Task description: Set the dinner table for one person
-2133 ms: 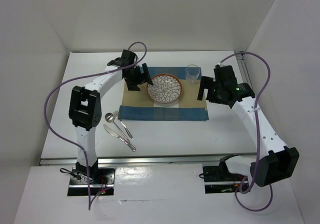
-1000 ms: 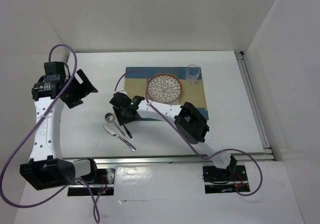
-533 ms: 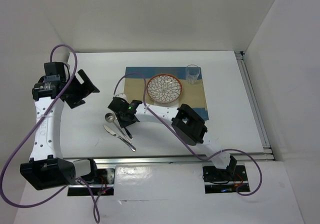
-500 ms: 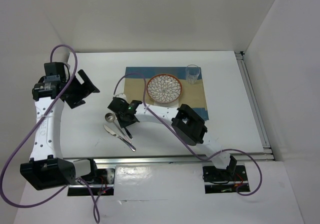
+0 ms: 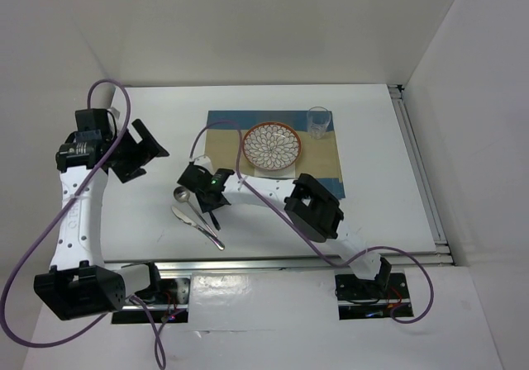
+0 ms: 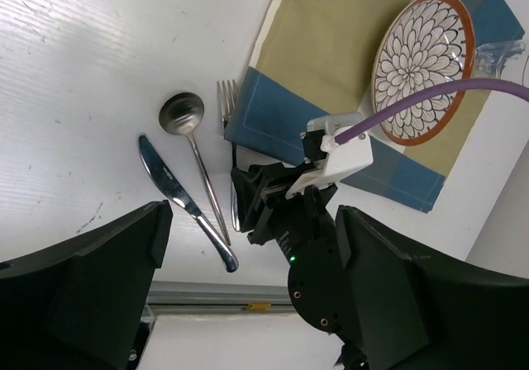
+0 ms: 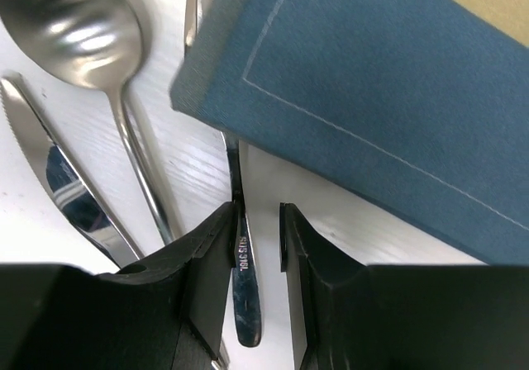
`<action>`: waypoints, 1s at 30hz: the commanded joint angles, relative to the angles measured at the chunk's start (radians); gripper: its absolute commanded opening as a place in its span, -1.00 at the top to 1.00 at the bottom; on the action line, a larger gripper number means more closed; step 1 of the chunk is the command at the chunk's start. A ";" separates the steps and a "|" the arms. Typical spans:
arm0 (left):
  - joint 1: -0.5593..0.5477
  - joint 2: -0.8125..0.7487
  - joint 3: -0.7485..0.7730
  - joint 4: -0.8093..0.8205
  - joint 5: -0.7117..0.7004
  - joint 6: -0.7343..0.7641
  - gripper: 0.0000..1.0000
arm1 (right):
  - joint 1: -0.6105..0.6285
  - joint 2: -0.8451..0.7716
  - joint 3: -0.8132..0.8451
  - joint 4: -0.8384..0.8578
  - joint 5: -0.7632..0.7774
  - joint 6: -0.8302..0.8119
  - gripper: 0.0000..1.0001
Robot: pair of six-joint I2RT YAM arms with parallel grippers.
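On the white dinner table (image 5: 372, 139) lies a blue-and-tan placemat (image 5: 318, 170) bearing a patterned plate (image 5: 271, 145) and a clear glass (image 5: 317, 120). Left of the mat lie a spoon (image 7: 74, 23), a knife (image 7: 58, 188) and a fork (image 7: 245, 296). The fork's neck is tucked under the mat's corner. My right gripper (image 7: 256, 221) is low over the table and straddles the fork handle. Its left finger touches the handle and a gap remains at its right finger. My left gripper (image 5: 139, 151) hangs wide open above the table's left side, holding nothing.
A metal rail (image 5: 417, 155) runs along the table's right edge and another (image 5: 273, 263) along the near edge. White walls enclose the back and sides. The right arm (image 5: 312, 206) stretches across the mat's near left corner.
Both arms left the plate and glass; the left swung out left, the right reached across to the cutlery. Over the last second the right gripper settled lower-left onto the fork handle.
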 commanded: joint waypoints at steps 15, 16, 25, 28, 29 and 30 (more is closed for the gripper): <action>0.005 -0.024 -0.049 0.071 0.053 0.010 -0.98 | 0.005 -0.006 0.086 -0.142 -0.096 -0.039 0.24; 0.005 -0.024 -0.049 0.071 0.053 0.010 -0.98 | 0.005 -0.006 0.086 -0.142 -0.096 -0.039 0.24; 0.005 -0.024 -0.060 0.071 0.053 0.010 -0.98 | 0.005 0.032 0.086 -0.124 -0.106 -0.039 0.18; 0.005 -0.024 -0.060 0.071 0.053 0.010 -0.98 | -0.004 0.063 0.086 -0.113 -0.129 -0.039 0.18; 0.005 -0.024 -0.069 0.071 0.053 0.010 -0.98 | -0.004 0.075 0.086 -0.113 -0.129 -0.039 0.18; 0.005 -0.024 -0.069 0.071 0.053 0.010 -0.98 | -0.004 0.075 0.086 -0.113 -0.129 -0.039 0.21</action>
